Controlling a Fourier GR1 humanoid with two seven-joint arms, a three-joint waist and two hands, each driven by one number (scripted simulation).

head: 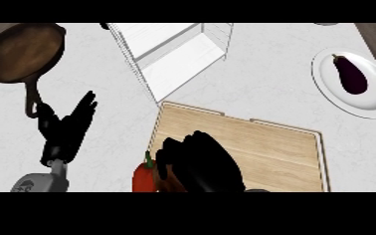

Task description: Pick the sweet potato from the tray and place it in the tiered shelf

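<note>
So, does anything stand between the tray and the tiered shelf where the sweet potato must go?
Nothing visible does. The tiered shelf stands just beyond the far-left corner of the tray; the skillet, red pepper and eggplant plate lie aside.

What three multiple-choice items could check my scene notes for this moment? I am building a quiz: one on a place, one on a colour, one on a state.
1. Where is the eggplant?
A. on the white plate at the right edge
B. in the skillet
C. on the wooden tray

2. What colour is the tiered shelf?
A. black
B. white
C. red

3. How is the left hand held?
A. curled round the skillet's handle
B. flat on the tray
C. open, fingers straight, over the counter

Answers: 1 A, the purple eggplant lies on the plate; 2 B, its boards are white; 3 C, its fingers are spread and hold nothing, just right of the skillet handle.
</note>
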